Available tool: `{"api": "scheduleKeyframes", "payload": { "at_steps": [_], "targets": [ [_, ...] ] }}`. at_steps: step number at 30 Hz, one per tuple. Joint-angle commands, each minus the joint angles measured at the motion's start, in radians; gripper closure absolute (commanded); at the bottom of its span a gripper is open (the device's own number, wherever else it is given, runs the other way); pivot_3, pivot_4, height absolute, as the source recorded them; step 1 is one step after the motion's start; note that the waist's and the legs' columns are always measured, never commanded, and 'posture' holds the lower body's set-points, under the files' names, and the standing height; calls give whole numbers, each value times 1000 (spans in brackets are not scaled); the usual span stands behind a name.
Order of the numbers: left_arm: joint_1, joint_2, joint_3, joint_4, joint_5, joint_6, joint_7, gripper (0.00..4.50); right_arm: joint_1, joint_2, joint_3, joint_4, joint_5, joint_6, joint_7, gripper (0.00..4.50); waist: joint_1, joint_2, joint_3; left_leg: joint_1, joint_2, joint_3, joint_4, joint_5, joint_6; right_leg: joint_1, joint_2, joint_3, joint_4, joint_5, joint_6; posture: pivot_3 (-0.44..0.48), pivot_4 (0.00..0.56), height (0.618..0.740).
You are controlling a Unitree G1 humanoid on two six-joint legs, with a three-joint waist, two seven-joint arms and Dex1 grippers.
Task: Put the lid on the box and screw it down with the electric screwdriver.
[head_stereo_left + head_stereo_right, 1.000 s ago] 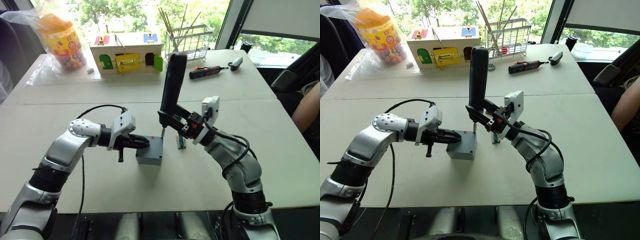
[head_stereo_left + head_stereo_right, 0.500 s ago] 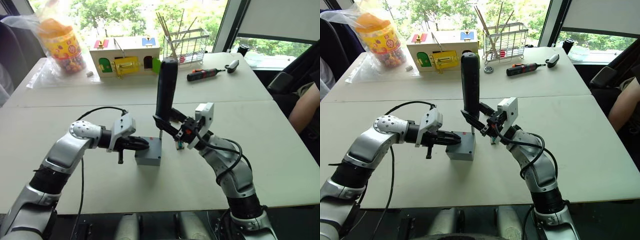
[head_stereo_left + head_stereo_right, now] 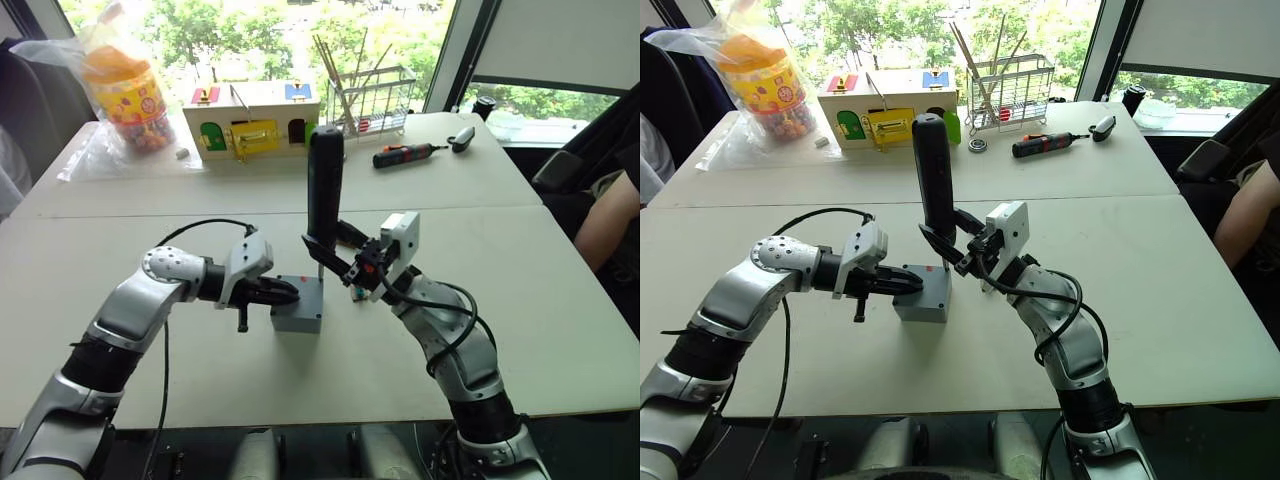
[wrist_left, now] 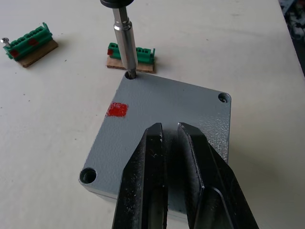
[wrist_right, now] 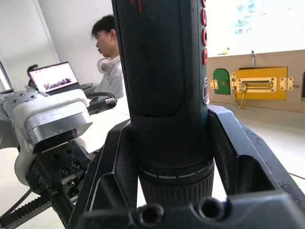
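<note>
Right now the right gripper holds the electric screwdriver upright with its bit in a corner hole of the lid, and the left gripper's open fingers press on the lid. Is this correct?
Not quite. The left gripper's fingers are closed together, not open, as the left wrist view shows. The rest holds: the right gripper holds the electric screwdriver upright, its bit in a corner hole of the lid, and the left fingers press on the lid.

Robotics lab: white worktables [image 3: 560, 300], person at laptop [image 5: 50, 78], scattered tools.

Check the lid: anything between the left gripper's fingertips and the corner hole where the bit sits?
Bare grey lid apart from a red sticker off to one side, per the left wrist view.
</note>
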Motion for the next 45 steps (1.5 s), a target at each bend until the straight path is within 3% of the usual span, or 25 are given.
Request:
{"api": "scheduleKeyframes", "payload": {
  "at_steps": [1,9,24,37,45],
  "targets": [
    [13,2,-21,-4,17,11,0,4054,62,-28,35,105,-57,60,-15,2816,0,-1,-1,0,0,0,0,0,0,0,0,0,0,0,0,0,150,736],
    [15,2,-25,-4,18,12,0,4054,86,15,11,117,-50,40,-86,2816,1,-4,-7,0,0,-1,0,0,0,1,0,0,0,0,0,0,150,736],
    [19,5,-52,25,43,-10,-11,4054,65,58,-6,25,-19,-26,-93,2816,1,-3,-6,0,1,-1,0,0,0,0,0,0,-1,0,0,0,150,736],
    [32,3,-56,24,45,-13,-6,4054,98,24,21,56,-44,23,-79,2816,1,-3,-6,-1,2,-1,-5,0,0,0,-1,0,-7,0,0,0,150,736],
    [41,6,-58,26,51,-18,-5,4054,130,10,47,94,-71,12,-79,2816,1,-4,-7,15,3,0,-17,0,0,14,-1,0,-17,-1,-2,0,150,736]
  ]
}}
